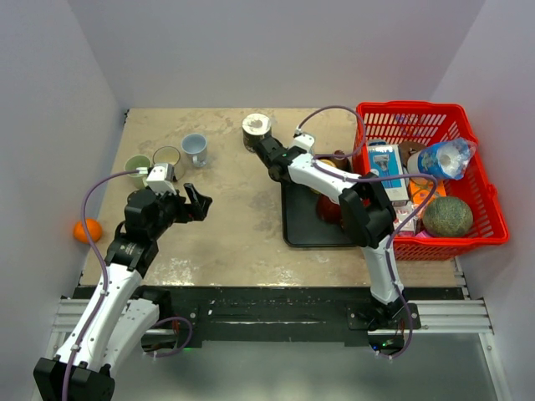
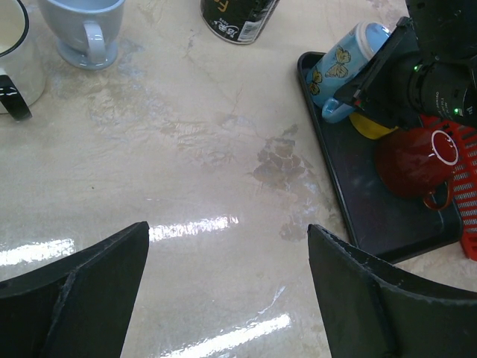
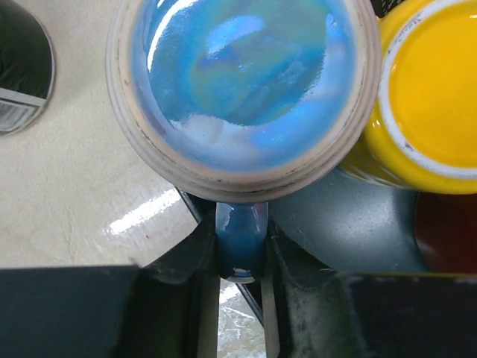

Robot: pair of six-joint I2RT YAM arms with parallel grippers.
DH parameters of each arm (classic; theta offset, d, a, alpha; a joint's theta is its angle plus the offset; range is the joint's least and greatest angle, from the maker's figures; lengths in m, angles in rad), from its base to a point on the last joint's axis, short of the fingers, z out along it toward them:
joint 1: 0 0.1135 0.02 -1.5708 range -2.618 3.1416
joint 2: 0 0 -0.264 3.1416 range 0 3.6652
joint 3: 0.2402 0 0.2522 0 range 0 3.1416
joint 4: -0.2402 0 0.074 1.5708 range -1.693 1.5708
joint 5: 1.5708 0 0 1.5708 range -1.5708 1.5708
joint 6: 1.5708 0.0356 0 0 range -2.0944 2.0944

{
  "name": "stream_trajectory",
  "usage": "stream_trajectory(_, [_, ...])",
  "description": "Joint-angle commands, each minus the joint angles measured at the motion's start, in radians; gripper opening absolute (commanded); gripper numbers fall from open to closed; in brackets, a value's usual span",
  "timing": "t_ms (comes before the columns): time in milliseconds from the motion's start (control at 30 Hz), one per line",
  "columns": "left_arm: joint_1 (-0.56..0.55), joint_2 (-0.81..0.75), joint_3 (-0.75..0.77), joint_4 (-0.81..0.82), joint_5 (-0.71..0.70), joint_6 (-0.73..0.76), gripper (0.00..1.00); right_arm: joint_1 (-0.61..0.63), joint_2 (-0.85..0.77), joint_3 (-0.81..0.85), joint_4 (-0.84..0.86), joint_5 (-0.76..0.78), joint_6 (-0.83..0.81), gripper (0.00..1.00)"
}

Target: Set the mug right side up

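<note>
Lower centre, your right gripper (image 3: 238,262) pinches the handle (image 3: 240,242) of the blue mug (image 3: 242,82), apparently tilted; your left gripper (image 2: 227,239) gapes empty.

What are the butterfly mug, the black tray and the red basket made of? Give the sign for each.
The butterfly mug looks like glazed ceramic: glossy blue base, bare pale foot ring. The black tray is probably plastic, though coated metal is possible: smooth, dull sheen. The red basket looks like moulded plastic: open lattice walls.
</note>
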Motion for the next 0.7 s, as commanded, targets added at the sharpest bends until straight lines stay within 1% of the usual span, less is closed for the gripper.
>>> stream_trajectory(0, [0.001, -0.008, 0.016, 0.033, 0.014, 0.026, 0.91, -0.013, -0.048, -0.002, 0.030, 0.020, -0.022, 0.03])
stream_trajectory(33, [0.001, -0.008, 0.016, 0.033, 0.014, 0.026, 0.91, -0.012, -0.051, -0.013, 0.042, 0.020, -0.030, 0.00])
stream_trajectory(200, [0.001, -0.008, 0.015, 0.033, 0.014, 0.023, 0.91, -0.013, -0.099, -0.047, 0.082, 0.011, -0.096, 0.00])
stream_trajectory(400, [0.001, -0.005, 0.015, 0.033, 0.019, 0.021, 0.91, -0.012, -0.198, -0.138, 0.231, -0.019, -0.206, 0.00])
stream_trajectory(533, [0.001, -0.005, 0.013, 0.033, 0.021, 0.018, 0.91, -0.013, -0.301, -0.243, 0.413, -0.075, -0.280, 0.00])
stream_trajectory(600, [0.001, -0.007, 0.015, 0.031, 0.021, 0.018, 0.91, -0.013, -0.358, -0.263, 0.458, -0.098, -0.306, 0.00])
stream_trajectory(667, [0.001, -0.005, 0.013, 0.031, 0.022, 0.018, 0.91, -0.013, -0.407, -0.280, 0.464, -0.110, -0.317, 0.00])
